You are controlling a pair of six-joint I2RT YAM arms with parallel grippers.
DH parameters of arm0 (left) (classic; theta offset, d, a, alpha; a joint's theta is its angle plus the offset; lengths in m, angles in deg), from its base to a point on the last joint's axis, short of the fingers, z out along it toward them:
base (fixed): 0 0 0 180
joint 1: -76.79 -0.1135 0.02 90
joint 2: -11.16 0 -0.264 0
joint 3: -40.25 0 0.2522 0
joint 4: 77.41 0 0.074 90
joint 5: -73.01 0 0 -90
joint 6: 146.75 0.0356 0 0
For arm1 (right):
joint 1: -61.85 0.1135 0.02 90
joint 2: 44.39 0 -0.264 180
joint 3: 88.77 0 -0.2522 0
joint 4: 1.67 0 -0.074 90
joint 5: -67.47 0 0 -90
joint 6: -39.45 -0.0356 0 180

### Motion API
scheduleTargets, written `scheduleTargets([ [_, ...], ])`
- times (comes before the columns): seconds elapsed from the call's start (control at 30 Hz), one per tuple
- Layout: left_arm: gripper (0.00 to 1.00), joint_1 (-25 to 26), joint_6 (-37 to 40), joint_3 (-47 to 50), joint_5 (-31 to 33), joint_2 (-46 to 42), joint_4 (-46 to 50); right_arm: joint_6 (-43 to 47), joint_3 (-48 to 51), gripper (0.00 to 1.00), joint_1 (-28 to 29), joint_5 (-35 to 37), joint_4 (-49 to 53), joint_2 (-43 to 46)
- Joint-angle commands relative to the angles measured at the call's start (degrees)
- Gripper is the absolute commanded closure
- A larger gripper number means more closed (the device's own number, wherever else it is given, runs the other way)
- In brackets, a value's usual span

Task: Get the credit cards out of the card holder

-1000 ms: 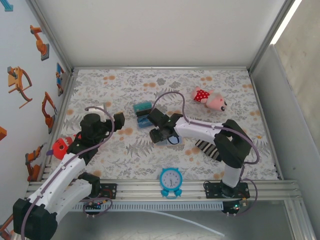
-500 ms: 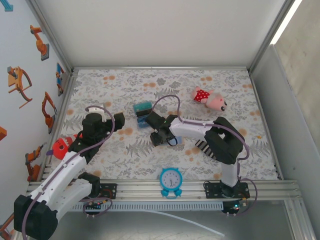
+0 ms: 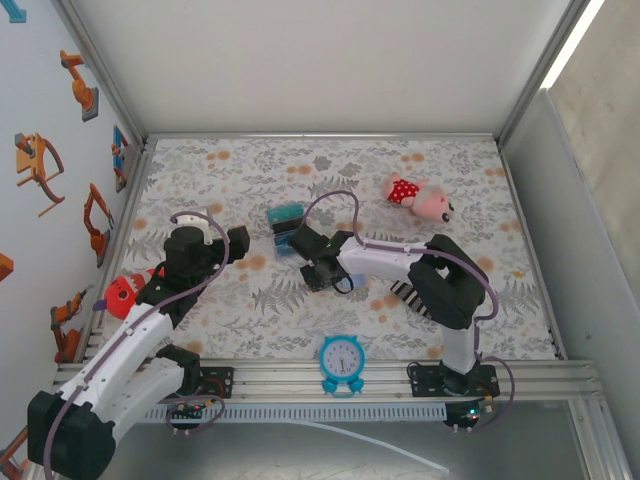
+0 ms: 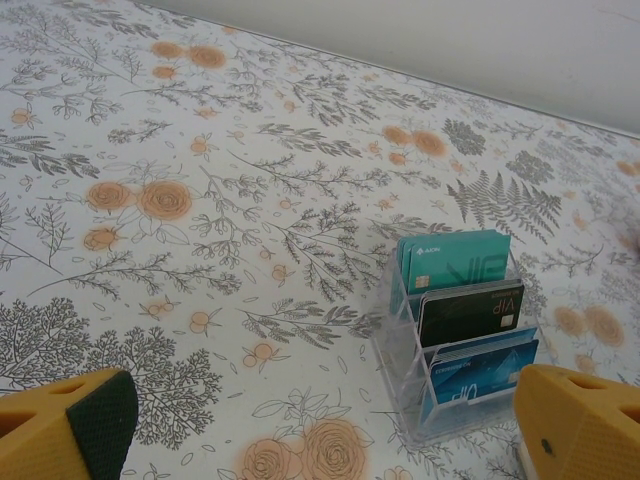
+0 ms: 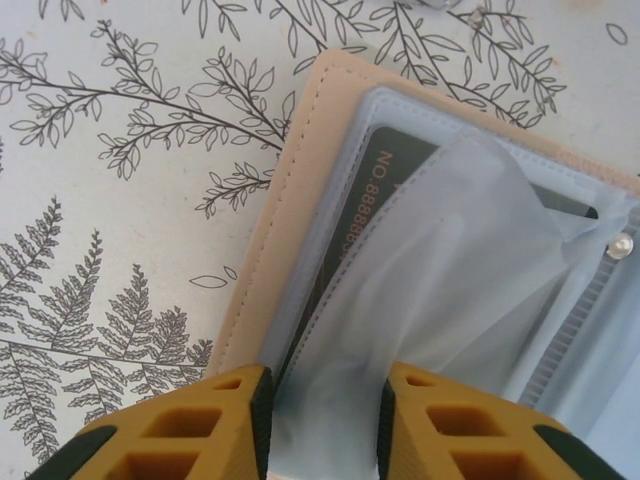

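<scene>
A: Right arm has pulled in to the left versus a second ago, elbow tucked. Last half second, basically no change. Left arm same spot.

B: Gripper states?

A: Left gripper is spread wide and holds nothing. It hangs over the floral cloth near the clear stand, which has teal, black and blue credit cards standing in it. Right gripper sits low over the open card holder. Its fingers are drawn close with a gap, and a clear sleeve leaf lies between them. Can't tell if they actually clamp it.

B: Where's the holder?

A: Flat on the cloth, mid-table, just beside the stand. Tan edge and pale blue inside both show. Dark card, printed "NO-8888", sits in a sleeve under the loose leaf.

B: Step?

A: Looks like getting at that dark card. My call: the leaf is floppy and slick, so pinching it alone would likely lift the whole holder. Better to put a fingertip on the card's own edge at the sleeve mouth and pull along the sleeve, not upward. Nothing pins the tan cover now, and the left gripper is free to do that.
</scene>
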Motion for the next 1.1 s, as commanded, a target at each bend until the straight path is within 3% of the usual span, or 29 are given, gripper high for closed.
scheduleTargets([
  [0.0,0.03,0.3,-0.1,-2.2,-0.5,-1.4,1.1,-0.5,0.2,0.72,0.1,2.1,2.2,0.1],
  [0.43,0.03,0.4,-0.5,-4.2,-5.0,-5.1,2.3,-0.7,3.2,0.75,0.1,-2.0,-0.1,6.1],
  [0.57,0.03,0.5,-0.5,-4.9,-5.9,-5.6,2.4,-0.7,3.7,0.72,0.1,1.3,1.3,6.5],
  [0.73,0.03,0.6,-0.3,-5.8,-6.1,-5.8,2.6,-1.2,2.1,0.60,0.1,6.6,4.5,6.1],
  [1.07,0.03,0.9,-0.2,-6.0,-5.5,-6.4,3.2,-1.3,1.3,0.62,0.0,12.2,6.5,8.4],
])
